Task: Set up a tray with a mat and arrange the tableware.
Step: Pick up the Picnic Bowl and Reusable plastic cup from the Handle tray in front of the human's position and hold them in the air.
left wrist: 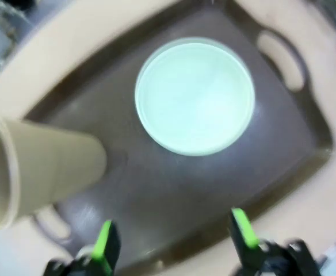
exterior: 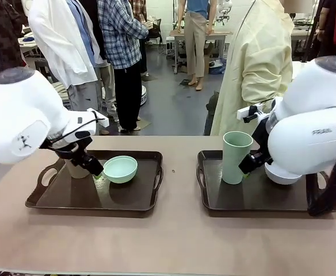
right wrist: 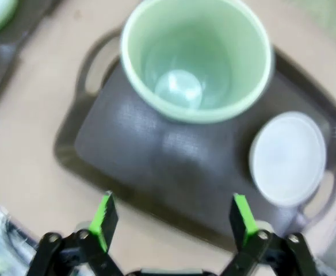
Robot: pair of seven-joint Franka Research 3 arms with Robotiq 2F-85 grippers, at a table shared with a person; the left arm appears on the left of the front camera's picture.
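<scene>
left tray [exterior: 93, 192]: dark, two handles, sits on the beige tabletop [exterior: 174, 241] at the robot's left. a mint green bowl [exterior: 120, 169] stands upright at its far middle. a tan cup [exterior: 76, 168] stands upright at the far left corner, partly hidden behind the arm in the front view. cup and bowl are apart, not touching.

left gripper [left wrist: 171, 241]: jaws apart, nothing between the green pads. in the front view it hangs well above the left tray, between the tan cup and the mint green bowl, its tip appearing just beside the bowl's left rim. it does not touch the bowl. the left wrist view is blurred.

right tray [exterior: 260, 198]: same type, at the robot's right, well apart from the left tray. a dark textured mat [right wrist: 156, 161] covers its floor. a pale green cup [exterior: 237, 156] stands upright near the left end, empty inside as the right wrist view shows. a pale greyish-white bowl [right wrist: 289, 158] sits beside it toward the tray's right handle, apart from the cup, partly hidden by the right arm in the front view.

right gripper [right wrist: 171, 221]: jaws apart, empty. in the front view it sits just beside the pale green cup, on the cup's right side, well above the tray.

far side: a person in a pale yellow gown [exterior: 260, 69] stands behind the right tray.
</scene>
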